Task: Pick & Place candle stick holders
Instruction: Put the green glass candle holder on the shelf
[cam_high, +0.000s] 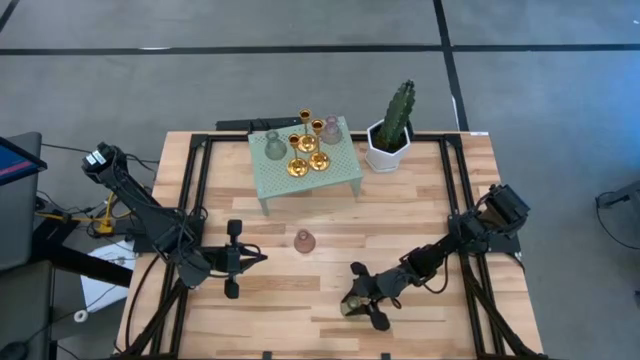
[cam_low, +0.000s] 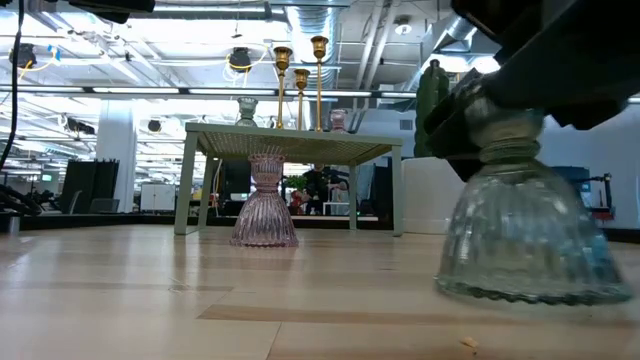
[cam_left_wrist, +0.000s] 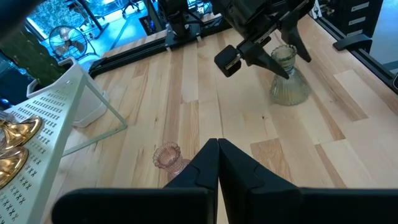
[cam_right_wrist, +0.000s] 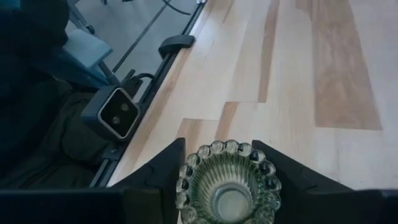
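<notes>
A translucent grey-green candle stick holder (cam_high: 352, 303) is near the table's front edge, right of centre, and my right gripper (cam_high: 358, 298) is shut on it. It looms large in the low view (cam_low: 520, 240). A translucent pink holder (cam_high: 305, 241) stands on its round base at mid-table, and also shows in the low view (cam_low: 265, 200). My left gripper (cam_high: 258, 258) is shut and empty, to the left of the pink holder (cam_left_wrist: 166, 155). Three gold holders (cam_high: 305, 150), a pink one (cam_high: 330, 128) and a grey-green one (cam_high: 274, 146) stand on a small pale-green perforated table (cam_high: 345, 165). My right gripper has the grey-green holder's beaded top rim and narrow neck (cam_right_wrist: 185, 177) between its two fingers, one finger (cam_right_wrist: 163, 169) on each side. The fingers come from the table's right, slanting down. The holder is held upright with its ribbed base (cam_low: 525, 285) just above the table.
A white hexagonal pot with a cactus (cam_high: 388, 148) stands at the back, right of the small green table. Black frame rails (cam_high: 195, 190) run along the table's left and right sides. Bare wood lies between the two grippers.
</notes>
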